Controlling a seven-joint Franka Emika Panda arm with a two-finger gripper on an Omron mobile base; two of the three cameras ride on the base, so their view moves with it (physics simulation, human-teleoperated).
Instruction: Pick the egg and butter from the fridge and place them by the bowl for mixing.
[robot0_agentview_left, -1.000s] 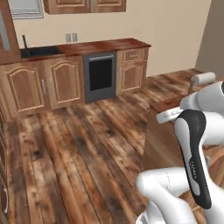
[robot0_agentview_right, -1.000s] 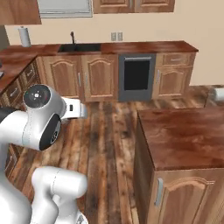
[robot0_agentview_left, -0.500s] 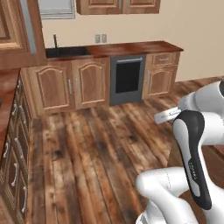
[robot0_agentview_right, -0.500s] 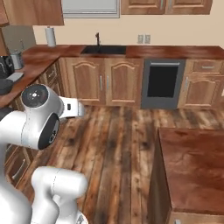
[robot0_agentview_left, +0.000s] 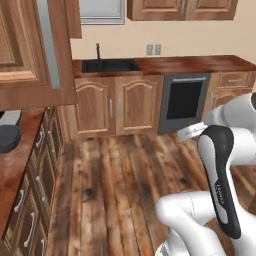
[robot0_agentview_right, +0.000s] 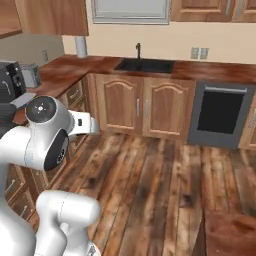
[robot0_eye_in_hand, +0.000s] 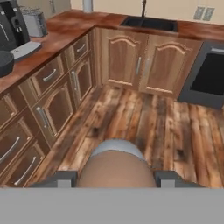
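The gripper (robot0_eye_in_hand: 116, 177) has its fingers clamped on the tan egg (robot0_eye_in_hand: 116, 168), carried tucked close over the wooden floor (robot0_eye_in_hand: 144, 118), presumably kept safe in transit toward the bowl.

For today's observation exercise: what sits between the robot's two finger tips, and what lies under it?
A tan-brown egg sits gripped between the gripper's tips. Below it lies the wooden floor; the patch directly beneath is covered by the egg.
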